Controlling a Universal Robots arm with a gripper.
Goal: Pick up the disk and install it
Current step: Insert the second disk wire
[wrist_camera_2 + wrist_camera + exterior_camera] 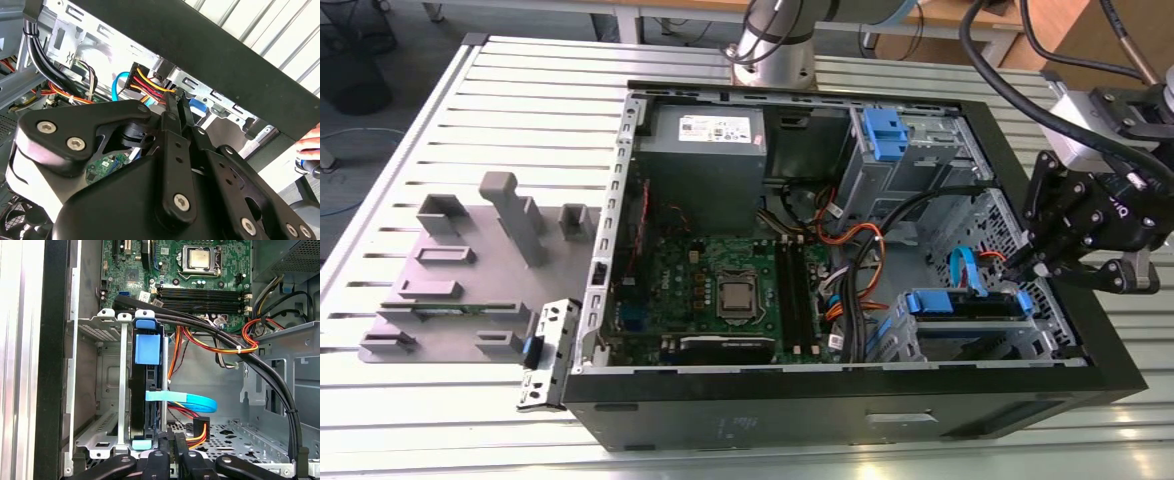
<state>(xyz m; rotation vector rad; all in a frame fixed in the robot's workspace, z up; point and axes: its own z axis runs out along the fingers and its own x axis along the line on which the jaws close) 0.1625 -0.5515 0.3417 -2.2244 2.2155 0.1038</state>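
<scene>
The disk [139, 405] stands on edge inside the metal drive cage [100, 390] at the case's front corner, its blue bracket [148, 347] on top. In the exterior view the disk [974, 308] lies in that cage toward the view's right. My gripper [1017, 268] hangs just over the case's side wall above the cage. In both wrist views the fingers [172, 450] press together with nothing visible between them. The fingertips [177, 102] point at a plug with red, yellow and black wires [145, 80] right beside the disk's rear end.
A blue flat cable [187, 401] and thick black cables [260, 365] cross beside the cage. The motherboard [720, 290], grey power-supply box [704, 150] and a blue caddy [885, 135] sit in the case. A grey fixture plate [454, 270] lies outside. A person's hand [307, 145] is outside the case wall.
</scene>
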